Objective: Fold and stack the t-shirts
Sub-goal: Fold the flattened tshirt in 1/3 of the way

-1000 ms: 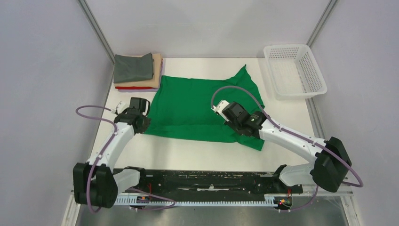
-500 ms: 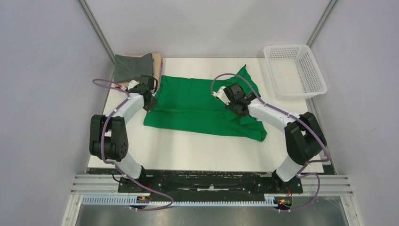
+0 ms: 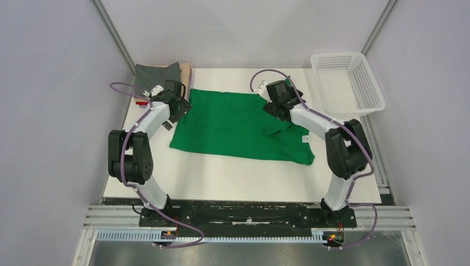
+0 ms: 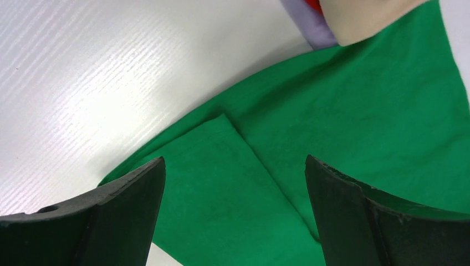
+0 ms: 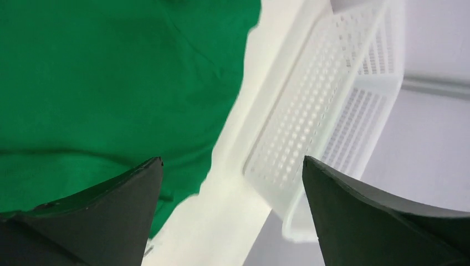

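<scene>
Left claw (image 3: pixel 176 104): released, jaws wide apart with nothing between them (the wrist view shows only cloth below the gap).
Under left claw: the near left part of the green shirt (image 3: pixel 238 124), where a flap with a straight edge lies folded over a lower layer.
Right claw (image 3: pixel 275 95): also released, jaws spread and bare, above the green shirt's far right edge.
Under right claw: green cloth to one side, bare surface (image 3: pixel 221 177) to the other.
Green shirt: spread flat on the surface between the two arms, with its white label (image 3: pixel 304 139) showing near the near right corner.
Stack (image 3: pixel 166 75): in the far left corner of the surface, just beside the left claw.
Stack layers: grey shirt (image 3: pixel 157 79) on top, tan shirt (image 4: pixel 368 16) under it, a sliver of red shirt (image 4: pixel 315 4) lower down (a lilac layer (image 4: pixel 307 25) also peeks out in the left wrist view).
Stack and green shirt: the tan shirt's corner meets the green shirt's edge.
Basket (image 3: pixel 343 55): upright in the far right corner, to the right of the right claw and apart from the green shirt.
</scene>
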Available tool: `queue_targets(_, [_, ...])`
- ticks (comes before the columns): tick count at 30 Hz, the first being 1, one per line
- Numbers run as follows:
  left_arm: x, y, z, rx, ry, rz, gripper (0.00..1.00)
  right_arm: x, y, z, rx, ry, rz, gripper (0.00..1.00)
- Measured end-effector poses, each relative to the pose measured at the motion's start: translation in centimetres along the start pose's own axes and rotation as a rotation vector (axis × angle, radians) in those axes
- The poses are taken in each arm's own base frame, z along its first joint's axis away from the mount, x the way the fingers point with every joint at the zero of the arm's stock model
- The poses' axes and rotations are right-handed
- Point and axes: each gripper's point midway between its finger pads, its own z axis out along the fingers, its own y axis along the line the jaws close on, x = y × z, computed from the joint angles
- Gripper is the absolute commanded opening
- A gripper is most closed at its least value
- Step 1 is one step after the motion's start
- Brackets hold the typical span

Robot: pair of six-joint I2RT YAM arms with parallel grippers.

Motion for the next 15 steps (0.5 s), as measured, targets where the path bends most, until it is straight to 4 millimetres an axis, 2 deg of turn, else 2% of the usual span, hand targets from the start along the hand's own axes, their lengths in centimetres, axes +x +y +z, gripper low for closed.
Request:
queue_targets(2, [0.2, -0.5, -0.5, 0.031, 0.02, -0.003, 1.0, 0.9, -0.6, -1.7, 0.027, -0.035, 0.094, 0.98])
queue_targets(5, [1.0, -1.6, -1.2, 0.09, 0.062, 0.012, 1.0, 2.0, -0.3, -5.1, -0.002, -0.118, 0.278, 0.98])
queue_targets(7, [2.0, -2.3, -1.5, 0.123, 0.089, 0.033, 1.0, 1.9, 0.5, -6.8, -0.051, -0.178, 0.392, 0.98])
queue_targets(9, [3.3, -2.8, -1.6, 0.148, 0.115, 0.058, 1.0, 1.8, 2.4, -8.2, -0.138, -0.24, 0.512, 0.98])
queue_targets(11, [4.9, -2.8, -1.4, 0.169, 0.149, 0.087, 1.0, 2.1, 5.4, -8.8, -0.245, -0.27, 0.587, 0.98])
queue_targets(15, [8.4, -1.4, -1.2, 0.182, 0.224, 0.155, 1.0, 3.9, 11.7, -8.4, -0.422, -0.223, 0.662, 0.98])
